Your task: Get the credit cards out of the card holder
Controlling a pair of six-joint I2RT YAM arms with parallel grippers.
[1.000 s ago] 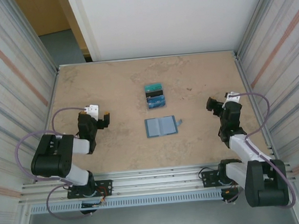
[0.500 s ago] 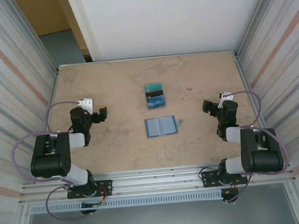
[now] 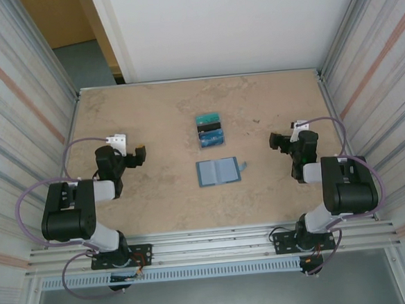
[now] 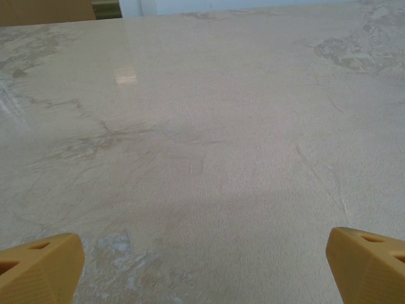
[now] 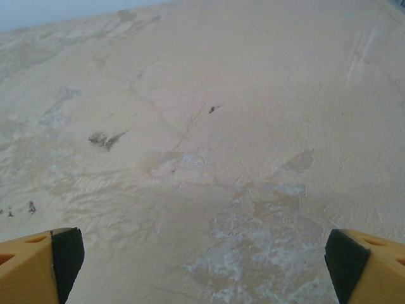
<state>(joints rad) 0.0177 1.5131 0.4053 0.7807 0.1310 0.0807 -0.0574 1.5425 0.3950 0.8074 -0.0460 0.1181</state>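
Top external shows credit cards (image 3: 211, 130) illegibly small.

Soft, even light fills the overhead view, and the pale counter (image 3: 158, 113) carries only faint shadows. In the left wrist view a small glare patch shines far left above a broad dim shadow. The right wrist view looks hazy and slightly soft.

Open table (image 3: 151, 114) all around card holder (image 3: 218, 171) and credit cards (image 3: 210, 130); walls (image 3: 18, 102) flank sides.
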